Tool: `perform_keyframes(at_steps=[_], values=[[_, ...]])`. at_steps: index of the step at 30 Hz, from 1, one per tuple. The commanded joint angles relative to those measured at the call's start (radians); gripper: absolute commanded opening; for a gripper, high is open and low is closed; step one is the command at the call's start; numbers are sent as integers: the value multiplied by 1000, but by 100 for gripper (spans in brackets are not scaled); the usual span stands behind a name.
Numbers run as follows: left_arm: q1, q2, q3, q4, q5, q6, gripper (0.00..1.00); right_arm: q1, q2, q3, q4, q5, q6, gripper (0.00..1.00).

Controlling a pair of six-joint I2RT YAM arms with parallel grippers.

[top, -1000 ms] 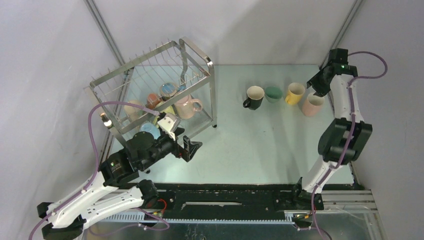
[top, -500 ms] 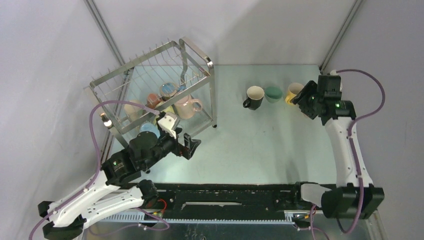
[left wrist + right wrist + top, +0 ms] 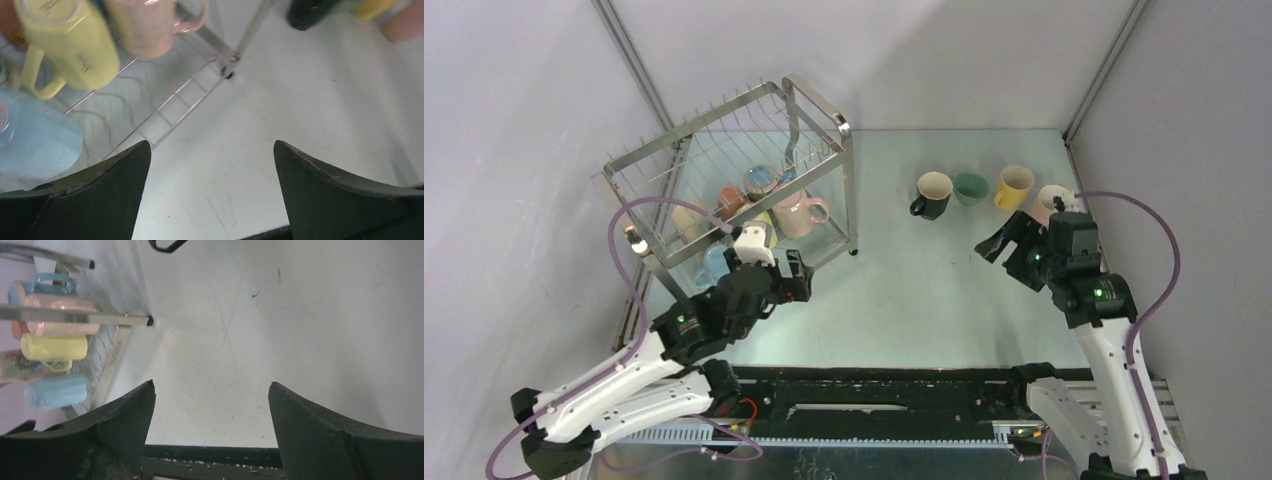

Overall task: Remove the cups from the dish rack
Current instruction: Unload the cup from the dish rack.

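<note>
Glossy ceramic cups [image 3: 796, 212] stand upside down in the shiny steel wire dish rack [image 3: 850, 190]. The left gripper [image 3: 210, 145], jaws apart and empty, is nearer: the light blue cup [image 3: 35, 145] sits at its ten o'clock. The right gripper [image 3: 210, 385], also agape, hangs well apart at the rack's three o'clock.

The pale table [image 3: 924, 290] has thin scratches [image 3: 231, 345] on its surface. White walls [image 3: 944, 60] stand at its far edge and sides, with two slanted metal posts [image 3: 631, 60] in the far corners.
</note>
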State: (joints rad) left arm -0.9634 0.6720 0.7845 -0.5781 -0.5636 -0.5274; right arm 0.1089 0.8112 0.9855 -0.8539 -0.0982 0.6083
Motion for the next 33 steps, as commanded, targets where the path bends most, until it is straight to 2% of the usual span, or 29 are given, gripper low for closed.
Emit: perform_keyframes(at_steps=[1, 7, 14, 25, 29, 33], values=[[-1, 30, -84, 9, -270, -233, 100, 14, -98, -33, -16, -59, -24, 91], [-30, 109, -148, -4, -533, -426, 100, 15, -176, -117, 26, -160, -19, 93], [-40, 197, -176, -61, -707, -603, 100, 24, -237, -249, 106, -214, 14, 93], [-40, 417, -81, -527, -849, -1101, 100, 29, -276, -278, 107, -232, -19, 93], [-17, 510, -38, -622, -877, -1199, 100, 30, -270, -296, 127, -248, -10, 94], [15, 531, -31, -619, -901, -1192, 100, 33, -264, -310, 139, -258, -6, 93]])
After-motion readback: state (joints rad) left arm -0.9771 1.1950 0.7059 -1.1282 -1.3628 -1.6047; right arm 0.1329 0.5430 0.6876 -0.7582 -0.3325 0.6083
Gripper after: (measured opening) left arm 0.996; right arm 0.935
